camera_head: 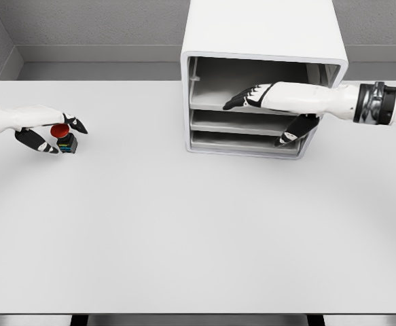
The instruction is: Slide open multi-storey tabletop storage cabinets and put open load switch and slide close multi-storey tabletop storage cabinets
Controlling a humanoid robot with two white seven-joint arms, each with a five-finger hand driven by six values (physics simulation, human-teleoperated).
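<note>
The white storage cabinet point(265, 41) stands at the back of the table, its front open on three shelves. My right hand point(269, 112) reaches across that front from the right; its fingers point(242, 100) lie spread over the top shelf and the thumb point(291, 132) hangs lower, holding nothing. The load switch point(64, 138), a small black block with a red round cap, sits at the far left of the table. My left hand point(54, 132) is around it, the fingers point(75, 124) and thumb point(38, 142) still open on either side of it.
The white table point(184, 231) runs wide in front of the cabinet. A grey wall and ledge lie behind it. The table's front edge shows along the bottom of the view.
</note>
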